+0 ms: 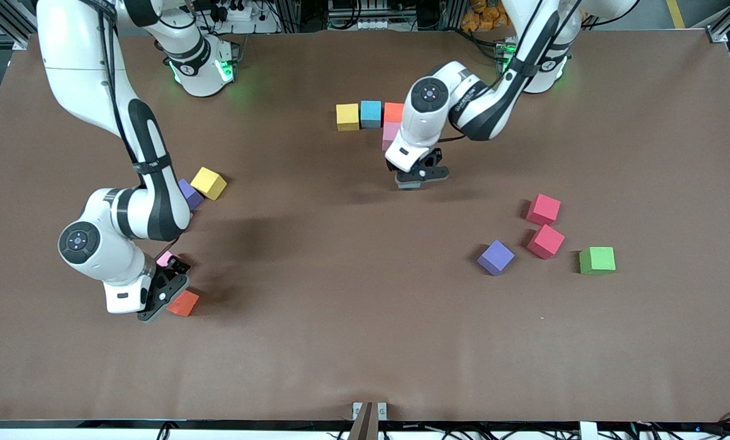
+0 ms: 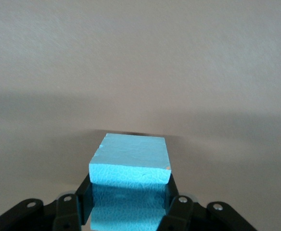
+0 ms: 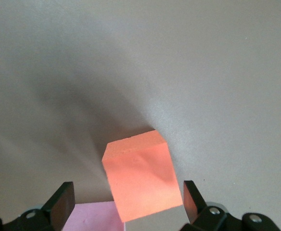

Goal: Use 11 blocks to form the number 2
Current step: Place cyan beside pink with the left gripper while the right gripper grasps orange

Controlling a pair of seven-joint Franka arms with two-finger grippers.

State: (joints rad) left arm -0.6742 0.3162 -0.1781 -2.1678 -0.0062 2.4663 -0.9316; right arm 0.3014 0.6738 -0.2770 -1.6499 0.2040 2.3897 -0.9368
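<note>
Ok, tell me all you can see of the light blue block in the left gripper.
The light blue block is a matte, foam-like cube with a faintly crinkled skin and crisp edges, one corner showing a tiny orange speck. The left gripper is shut on it, fingers pressing two facing sides. It sits level above bare brown table.

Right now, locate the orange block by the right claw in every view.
Front view: orange block lies on the table beside the right claw, near the pink block.
Left wrist view: not in it.
Right wrist view: it lies between the open fingers.
Shared landmark: the pink block beside it.
</note>
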